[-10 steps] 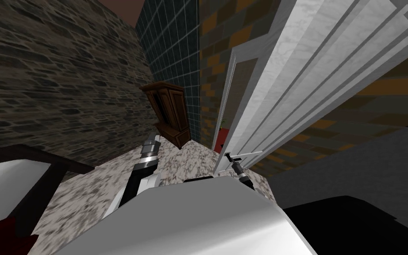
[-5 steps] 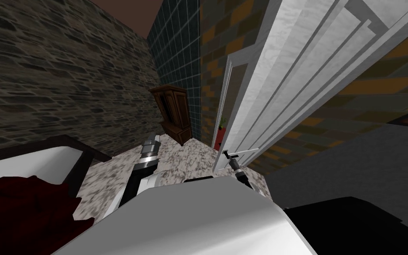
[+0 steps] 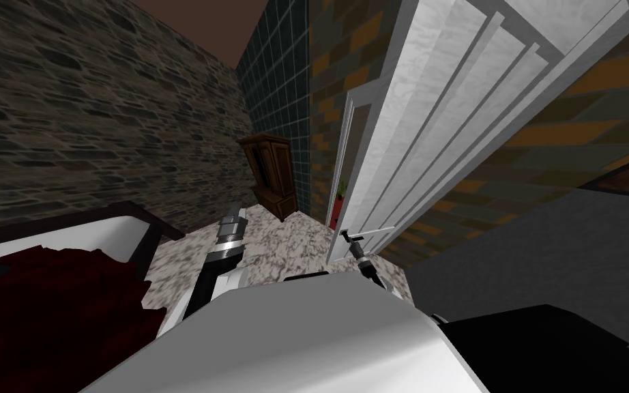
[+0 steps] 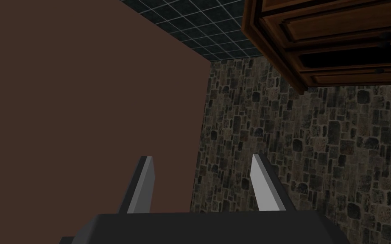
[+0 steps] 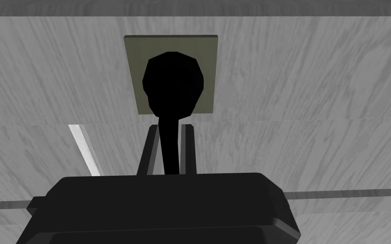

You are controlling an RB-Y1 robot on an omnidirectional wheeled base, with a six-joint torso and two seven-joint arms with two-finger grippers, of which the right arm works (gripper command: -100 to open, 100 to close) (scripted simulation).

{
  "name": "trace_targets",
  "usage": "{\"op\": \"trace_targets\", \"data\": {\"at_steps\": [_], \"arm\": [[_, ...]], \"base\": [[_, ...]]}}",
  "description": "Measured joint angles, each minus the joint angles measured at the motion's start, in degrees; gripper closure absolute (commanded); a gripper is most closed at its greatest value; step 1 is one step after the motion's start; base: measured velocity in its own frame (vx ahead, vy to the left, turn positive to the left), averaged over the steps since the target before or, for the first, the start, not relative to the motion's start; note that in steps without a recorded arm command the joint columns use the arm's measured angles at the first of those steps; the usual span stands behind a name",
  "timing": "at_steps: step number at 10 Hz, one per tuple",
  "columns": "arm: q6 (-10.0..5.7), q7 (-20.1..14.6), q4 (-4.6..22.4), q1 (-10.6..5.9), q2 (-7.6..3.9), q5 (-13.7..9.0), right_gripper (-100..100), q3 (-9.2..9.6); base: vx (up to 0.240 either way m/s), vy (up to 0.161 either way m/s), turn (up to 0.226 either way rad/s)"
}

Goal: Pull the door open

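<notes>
Speckled floor (image 3: 286, 247), brown cabinet (image 3: 272, 174) standing on it, perhaps a bed (image 3: 47, 293) alongside

At upper right of the head view the white door (image 3: 443, 102) stands ajar, leaving a narrow gap (image 3: 340, 194) just right of centre. Speckled floor (image 3: 286, 239) lies free at centre, between a bed (image 3: 47, 242) at lower left and a wooden cabinet (image 3: 272, 174) beyond. The right fingers (image 5: 150, 148) pinch the black handle (image 5: 171, 84), the door face close behind.
</notes>
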Motion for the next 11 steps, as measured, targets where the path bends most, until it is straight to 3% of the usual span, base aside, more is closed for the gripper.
{"op": "trace_targets", "data": {"at_steps": [2, 4, 7, 11], "arm": [[1.70, 0.98, -0.90, -1.00, 0.53, -0.91, 100, 1.04], [2.20, 1.40, -0.96, -1.61, 1.04, -1.11, 100, 1.99], [0.56, 0.26, 1.95, -3.40, 0.07, -0.62, 100, 1.54], [-2.03, -1.94, 6.19, -5.32, -0.88, 0.78, 100, 1.96]], "base": [[-0.119, -0.147, 0.093], [-0.088, -0.022, 0.105], [-0.203, -0.010, 0.146], [-0.214, -0.085, 0.121]]}}
